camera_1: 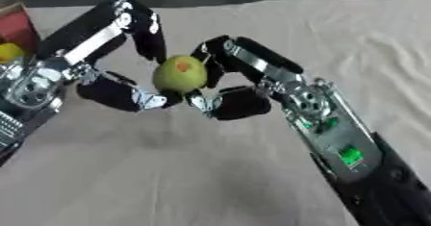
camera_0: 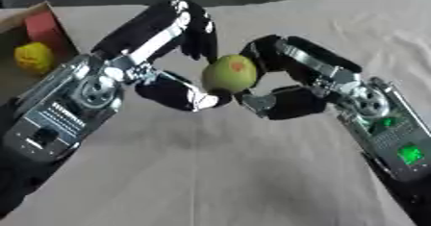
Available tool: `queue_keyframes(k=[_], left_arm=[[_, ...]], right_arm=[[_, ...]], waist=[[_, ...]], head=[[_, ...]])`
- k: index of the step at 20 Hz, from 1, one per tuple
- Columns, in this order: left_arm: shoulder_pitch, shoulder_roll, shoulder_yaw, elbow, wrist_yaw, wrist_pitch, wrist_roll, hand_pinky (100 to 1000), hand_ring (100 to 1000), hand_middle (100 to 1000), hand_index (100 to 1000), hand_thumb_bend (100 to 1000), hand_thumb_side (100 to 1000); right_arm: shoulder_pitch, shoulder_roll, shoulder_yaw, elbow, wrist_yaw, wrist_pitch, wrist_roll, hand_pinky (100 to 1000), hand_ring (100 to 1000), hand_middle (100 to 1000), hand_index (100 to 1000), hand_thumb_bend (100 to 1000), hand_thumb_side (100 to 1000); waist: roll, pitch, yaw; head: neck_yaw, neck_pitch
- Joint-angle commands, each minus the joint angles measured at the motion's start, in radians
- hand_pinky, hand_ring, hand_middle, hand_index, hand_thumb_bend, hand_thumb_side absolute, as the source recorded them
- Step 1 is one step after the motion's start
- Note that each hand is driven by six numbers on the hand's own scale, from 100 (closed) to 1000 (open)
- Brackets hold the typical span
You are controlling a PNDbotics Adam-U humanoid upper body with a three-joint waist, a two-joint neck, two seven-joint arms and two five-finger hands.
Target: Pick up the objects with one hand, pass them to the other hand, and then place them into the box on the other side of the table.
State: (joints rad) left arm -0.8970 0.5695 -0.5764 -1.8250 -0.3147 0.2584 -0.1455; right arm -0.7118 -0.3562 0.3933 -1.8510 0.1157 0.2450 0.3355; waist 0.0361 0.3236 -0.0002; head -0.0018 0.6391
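Near the frame centre, above the desk (camera_0: 252,172), the left hand (camera_0: 172,83) and right hand (camera_0: 290,88) met at a green fruit (camera_0: 229,72) with an orange patch. Both hands had fingers and thumb curled round it. At the upper left edge, a box (camera_0: 33,20) held a yellow object (camera_0: 33,56).

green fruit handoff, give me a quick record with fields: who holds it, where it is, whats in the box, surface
object: green fruit with an orange patch
position: raised above the table, between both hands
left hand: fingers and thumb curled round the fruit
right hand: fingers and thumb curled round the fruit
box: at the table's left edge, holds a yellow object
surface: beige tablecloth
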Motion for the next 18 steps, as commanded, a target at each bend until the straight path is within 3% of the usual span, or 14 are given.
queue_keyframes(k=[1,6,11,15,18], left_arm=[[-0.011,0.004,0.006,0.001,-0.005,-0.013,-0.019,535,498,489,551,596,100],[-0.011,0.000,0.008,0.007,-0.002,-0.029,-0.068,557,515,520,592,550,100],[-0.015,-0.015,0.014,0.009,0.003,-0.029,-0.042,570,519,533,604,495,100],[-0.017,-0.018,0.016,0.010,-0.005,-0.030,-0.015,624,564,583,697,568,100],[-0.016,-0.016,0.017,0.010,-0.031,-0.026,-0.006,629,573,585,699,563,100]], right_arm=[[-0.019,-0.001,-0.006,-0.038,-0.027,-0.009,-0.007,576,549,572,608,100,188],[-0.020,-0.002,-0.004,-0.038,-0.038,-0.016,-0.005,567,533,548,581,100,199],[-0.018,0.001,-0.004,-0.037,-0.039,-0.018,0.002,545,504,491,516,100,145],[-0.017,0.000,-0.003,-0.036,-0.038,-0.016,0.004,542,498,479,501,100,123],[-0.016,0.000,-0.004,-0.037,-0.041,-0.015,0.006,541,496,477,498,100,117]], waist=[[-0.002,-0.022,0.001],[-0.003,-0.021,0.003],[-0.005,-0.021,0.002],[-0.004,-0.020,0.002],[-0.003,-0.020,0.002]], head=[[0.003,-0.007],[0.001,-0.010],[-0.006,-0.016],[-0.004,-0.021],[-0.003,-0.022]])
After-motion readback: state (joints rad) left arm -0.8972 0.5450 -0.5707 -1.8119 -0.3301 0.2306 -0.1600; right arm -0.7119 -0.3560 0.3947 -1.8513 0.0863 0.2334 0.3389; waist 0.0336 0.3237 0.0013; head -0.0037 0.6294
